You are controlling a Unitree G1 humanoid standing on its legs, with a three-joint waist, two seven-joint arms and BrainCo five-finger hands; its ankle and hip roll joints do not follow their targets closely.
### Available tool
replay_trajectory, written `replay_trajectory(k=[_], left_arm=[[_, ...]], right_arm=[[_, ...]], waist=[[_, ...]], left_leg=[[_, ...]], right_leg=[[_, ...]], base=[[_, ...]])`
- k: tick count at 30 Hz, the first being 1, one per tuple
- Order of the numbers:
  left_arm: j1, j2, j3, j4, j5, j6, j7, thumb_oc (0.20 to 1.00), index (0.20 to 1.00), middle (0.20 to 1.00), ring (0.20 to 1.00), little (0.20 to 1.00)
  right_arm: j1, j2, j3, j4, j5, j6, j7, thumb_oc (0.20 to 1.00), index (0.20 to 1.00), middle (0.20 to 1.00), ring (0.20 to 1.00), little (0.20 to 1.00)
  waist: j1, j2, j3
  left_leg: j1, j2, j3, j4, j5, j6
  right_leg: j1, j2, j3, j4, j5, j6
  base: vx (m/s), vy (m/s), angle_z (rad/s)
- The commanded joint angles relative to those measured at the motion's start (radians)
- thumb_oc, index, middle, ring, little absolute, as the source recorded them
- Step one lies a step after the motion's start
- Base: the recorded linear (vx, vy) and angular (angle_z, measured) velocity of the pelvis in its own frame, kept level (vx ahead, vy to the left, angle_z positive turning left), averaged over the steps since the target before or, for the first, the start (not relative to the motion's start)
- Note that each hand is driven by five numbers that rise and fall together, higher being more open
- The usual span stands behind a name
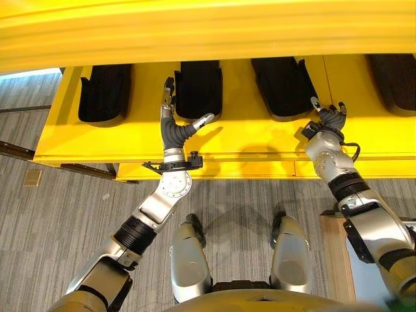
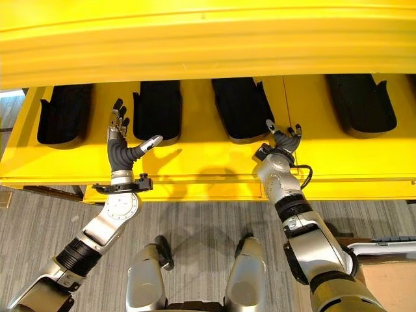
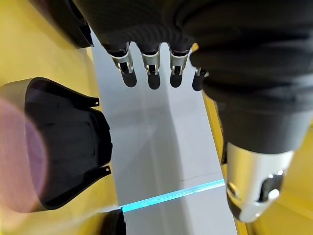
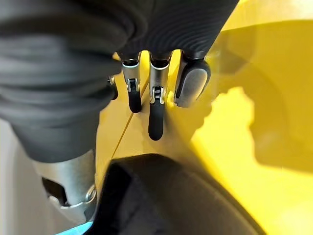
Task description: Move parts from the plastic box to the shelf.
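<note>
Fingers on the left hand (image 1: 174,127) are straight and spread, thumb (image 1: 203,121) stuck out sideways — nothing held. It hovers over the yellow shelf (image 1: 253,140), just in front of the second black part (image 1: 198,90) from the left, fingertips at that part's near left edge. In the left wrist view the fingers (image 3: 152,73) run out straight with a black moulded part (image 3: 63,147) lying on the shelf beside them, apart from the hand.

Right hand (image 1: 328,120) is over the shelf too, at the near right corner of the third black part (image 1: 283,86), fingers loosely extended and a bit apart, empty. In the right wrist view its fingers (image 4: 155,110) hang relaxed above the yellow surface, with the dark edge of a part (image 4: 161,196) just below them; contact cannot be judged.

Four black parts sit in a row along the shelf under the upper yellow tier (image 1: 208,29) — far left one (image 1: 104,93), the two by the hands, and one at far right (image 1: 398,81). Grey carpet floor (image 1: 52,221) in front of the shelf.
</note>
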Motion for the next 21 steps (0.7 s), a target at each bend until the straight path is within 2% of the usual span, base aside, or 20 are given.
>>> replay_trajectory(k=[1,6,14,17,21], left_arm=[[-0.01,0.001,-0.005,-0.138,0.019,-0.03,-0.012,1.0,1.0,1.0,1.0,1.0],[-0.008,0.0,-0.005,-0.14,0.018,-0.027,-0.008,1.0,1.0,1.0,1.0,1.0],[0.007,0.0,0.005,-0.16,0.024,-0.018,-0.014,1.0,1.0,1.0,1.0,1.0],[0.016,0.0,0.008,-0.172,0.032,-0.019,-0.024,1.0,1.0,1.0,1.0,1.0],[0.017,0.004,0.007,-0.171,0.023,-0.02,-0.025,1.0,1.0,1.0,1.0,1.0]], right_arm=[[0.113,0.097,-0.018,0.074,0.168,0.033,0.01,1.0,1.0,1.0,1.0,1.0],[0.135,0.107,-0.008,0.041,0.13,0.028,0.049,1.0,1.0,1.0,1.0,1.0],[0.157,0.093,0.073,-0.045,-0.126,0.078,0.112,1.0,1.0,1.0,1.0,1.0],[0.148,0.082,0.093,-0.057,-0.184,0.072,0.053,1.0,1.0,1.0,1.0,1.0],[0.12,0.063,0.063,-0.027,-0.235,0.03,-0.057,1.0,1.0,1.0,1.0,1.0]], waist=[[0.037,0.008,0.036],[0.035,0.003,0.036],[0.037,-0.002,0.036],[0.041,-0.001,0.036],[0.043,0.005,0.036]], left_leg=[[0.052,-0.055,0.065,-0.043,-0.001,0.089],[0.059,-0.058,0.067,-0.04,-0.008,0.092],[0.057,-0.054,0.062,-0.047,0.001,0.09],[0.056,-0.048,0.061,-0.051,0.007,0.089],[0.052,-0.046,0.056,-0.048,0.007,0.086]], right_leg=[[0.052,0.033,-0.07,0.174,-0.12,-0.078],[0.06,0.035,-0.069,0.171,-0.119,-0.077],[0.065,0.034,-0.074,0.162,-0.115,-0.073],[0.068,0.034,-0.078,0.163,-0.117,-0.074],[0.073,0.036,-0.081,0.161,-0.117,-0.076]], base=[[0.0,0.0,0.0],[0.0,0.0,0.0],[0.0,0.0,0.0],[0.0,0.0,0.0],[0.0,0.0,0.0]])
